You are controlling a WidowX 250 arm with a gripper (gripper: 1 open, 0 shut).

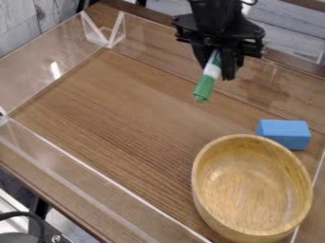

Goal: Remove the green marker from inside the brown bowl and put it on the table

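Inspection, single cam view, looking down across the work area.

My pincer [219, 65]: black, at the far side of the table [114, 123], pointing steeply down. Jaws are clamped on the green marker [208, 80], gripping its upper end. No gap visible btwn jaws and barrel.

Green marker: hangs from my grip, tilted, upper end at the jaws, lower end angled down and toward the left of the pic. White section shows near the jaws, green section below it. Lower tip looks clear of the tabletop, w/ wood grain visible under it; can't tell exactly how far off the surface. It is outside the bowl, well apart from it, over bare wood in the far-centre part of the table.

Brown bowl [252, 186]: light wood, thick rim, sits upright at near right of the table. Interior shows grain only. All of its rim is above the lower pic edge.

Blue block [286, 133]: rectangular, lies flat on the table just beyond the bowl's far-right rim, near it; contact can't be judged. Well apart from marker and pincer.

Clear acrylic walls [38, 57]: edge the table on left and near sides. A small clear bracket-like piece [105, 31] stands at the far left corner.
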